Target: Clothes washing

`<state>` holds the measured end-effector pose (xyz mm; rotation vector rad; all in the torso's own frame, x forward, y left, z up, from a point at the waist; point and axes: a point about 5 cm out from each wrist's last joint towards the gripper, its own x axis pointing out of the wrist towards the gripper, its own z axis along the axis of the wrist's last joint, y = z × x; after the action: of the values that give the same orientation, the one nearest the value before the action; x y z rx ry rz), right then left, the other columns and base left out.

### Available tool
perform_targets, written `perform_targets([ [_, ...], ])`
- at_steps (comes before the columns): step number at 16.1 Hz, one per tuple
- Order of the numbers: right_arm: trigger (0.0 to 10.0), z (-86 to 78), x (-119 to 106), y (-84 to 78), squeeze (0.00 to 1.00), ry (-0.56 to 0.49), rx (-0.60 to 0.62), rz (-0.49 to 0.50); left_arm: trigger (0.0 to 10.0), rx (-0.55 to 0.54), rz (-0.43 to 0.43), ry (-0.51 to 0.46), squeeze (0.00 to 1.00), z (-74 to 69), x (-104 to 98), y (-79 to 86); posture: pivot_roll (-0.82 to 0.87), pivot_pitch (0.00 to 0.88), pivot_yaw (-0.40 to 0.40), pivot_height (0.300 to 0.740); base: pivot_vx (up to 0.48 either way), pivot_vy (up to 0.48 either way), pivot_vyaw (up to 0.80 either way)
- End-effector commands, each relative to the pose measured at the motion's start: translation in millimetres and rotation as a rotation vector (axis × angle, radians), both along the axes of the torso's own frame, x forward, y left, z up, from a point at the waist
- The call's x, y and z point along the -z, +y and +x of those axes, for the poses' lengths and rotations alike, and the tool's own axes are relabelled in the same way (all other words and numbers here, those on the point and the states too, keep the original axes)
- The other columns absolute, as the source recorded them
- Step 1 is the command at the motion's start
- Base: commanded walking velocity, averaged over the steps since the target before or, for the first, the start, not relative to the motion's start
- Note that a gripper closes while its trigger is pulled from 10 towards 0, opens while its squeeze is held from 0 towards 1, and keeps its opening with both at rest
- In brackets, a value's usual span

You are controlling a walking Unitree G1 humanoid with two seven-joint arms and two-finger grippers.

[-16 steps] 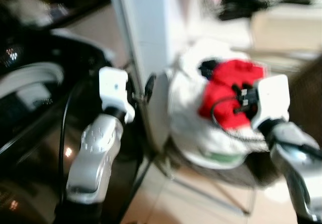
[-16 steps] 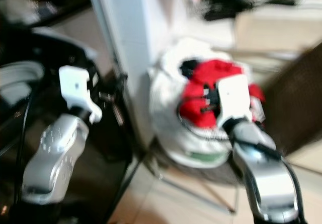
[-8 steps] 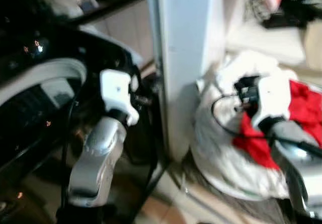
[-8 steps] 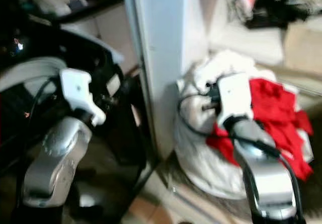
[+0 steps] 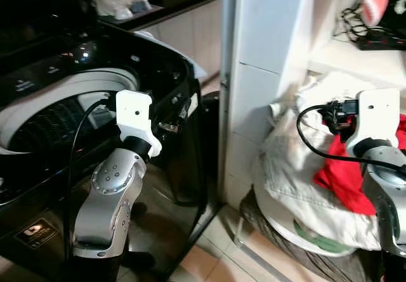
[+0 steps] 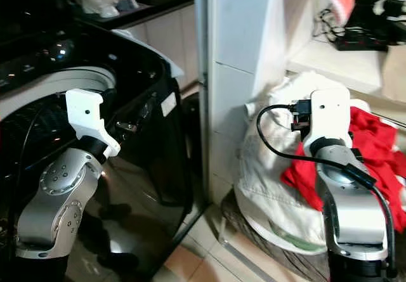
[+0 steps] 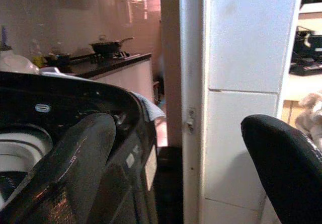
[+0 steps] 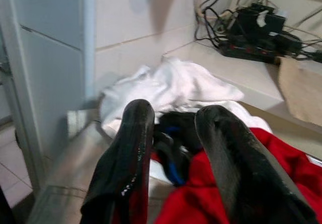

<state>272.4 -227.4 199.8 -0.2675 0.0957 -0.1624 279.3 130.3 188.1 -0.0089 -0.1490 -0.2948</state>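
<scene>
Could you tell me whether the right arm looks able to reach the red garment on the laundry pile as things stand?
Probably yes. The right gripper hangs just above the crumpled red garment with its jaws parted, and a small black item lies between them.

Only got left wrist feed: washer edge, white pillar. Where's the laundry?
Observer: Right of the white pillar: a laundry pile with a red garment on pale clothes.
Operator: Right gripper near it?
Observer: Yes. The right gripper hangs over the red garment, fingers apart, a small black item between them.
Operator: Washer open?
Observer: Yes. The washing machine shows its white drum rim; the left gripper is beside it, open.
</scene>
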Motion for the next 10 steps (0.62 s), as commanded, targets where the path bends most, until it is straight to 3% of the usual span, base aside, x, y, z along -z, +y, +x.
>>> perform_targets([
  [1,10.0,2.6,-5,-3.3,1.0,0.001,-0.005,0.005,10.0,-0.004,0.012,0.011,0.0,2.5,1,-0.2,-0.14,0.0,0.058,0.74,0.0,0.0,0.0],
  [4,10.0,6.2,0,-7.7,1.0,0.076,-0.07,0.039,10.0,-0.013,0.007,0.028,0.0,1.9,5,-1.8,-0.14,0.0,0.043,0.74,0.0,0.0,0.0],
  [6,10.0,3.4,13,1.5,1.0,0.179,-0.215,0.052,10.0,-0.002,0.009,0.033,0.0,-1.3,8,-5.7,-0.14,0.0,0.031,0.74,0.0,0.0,0.0],
  [10,10.0,6.4,10,10.9,1.0,0.127,-0.205,0.044,10.0,0.006,0.003,-0.007,0.0,-1.1,1,-10.9,-0.13,0.0,0.011,0.74,0.0,0.0,0.0],
])
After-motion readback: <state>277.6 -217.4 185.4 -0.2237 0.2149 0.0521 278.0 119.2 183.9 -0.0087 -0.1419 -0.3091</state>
